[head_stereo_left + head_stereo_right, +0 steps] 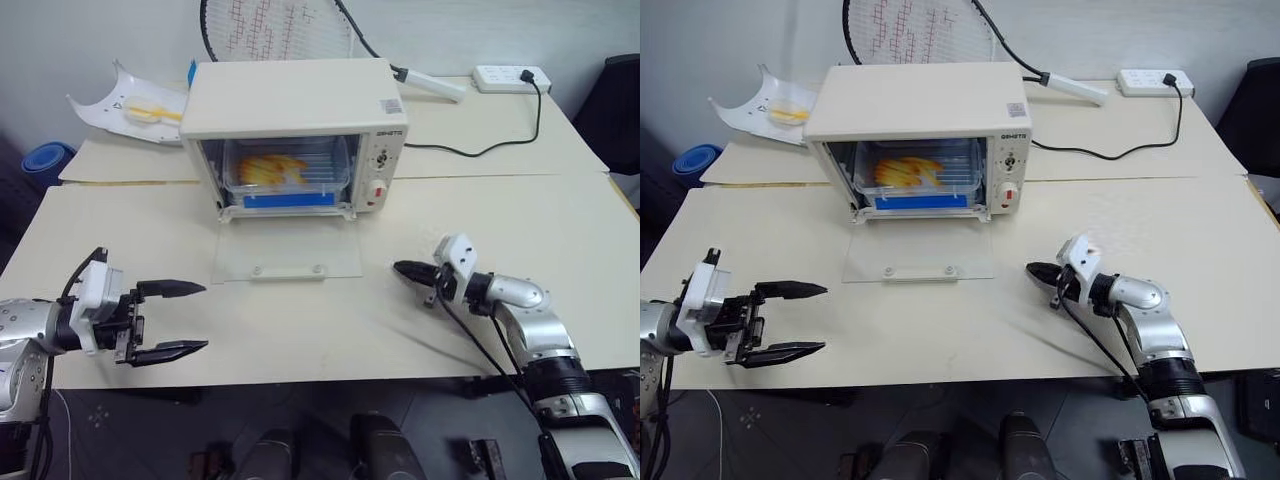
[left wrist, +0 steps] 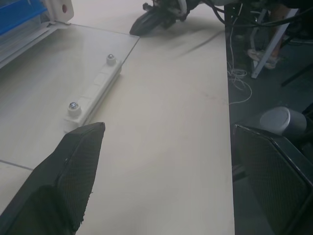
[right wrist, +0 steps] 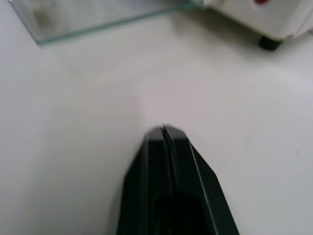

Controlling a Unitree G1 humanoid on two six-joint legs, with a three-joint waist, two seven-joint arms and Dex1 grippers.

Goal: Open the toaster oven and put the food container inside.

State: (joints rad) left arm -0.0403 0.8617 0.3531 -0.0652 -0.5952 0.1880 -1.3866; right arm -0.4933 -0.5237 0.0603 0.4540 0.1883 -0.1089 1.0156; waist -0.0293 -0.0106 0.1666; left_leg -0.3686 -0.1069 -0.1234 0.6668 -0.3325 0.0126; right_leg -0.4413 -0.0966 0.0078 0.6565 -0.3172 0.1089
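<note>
The cream toaster oven point(image 1: 295, 100) stands at the back middle of the table. Its glass door point(image 1: 290, 255) lies folded down flat on the tabletop, its white handle point(image 2: 93, 95) near the front edge of the glass. Inside, on the wire rack, sits the clear food container point(image 1: 288, 170) with a blue clip strip along its front and yellow food showing through. My left gripper point(image 1: 203, 318) is open and empty near the table's front left, pointing right, well short of the door. My right gripper point(image 1: 400, 268) is shut and empty, its tip just right of the door's front corner.
A white curved tray point(image 1: 135, 105) with yellow food lies behind the oven on the left. A racket point(image 1: 280, 25) leans behind it. A power strip point(image 1: 510, 77) and black cable point(image 1: 470, 150) lie at the back right. A blue object point(image 1: 45, 160) sits beyond the table's left side.
</note>
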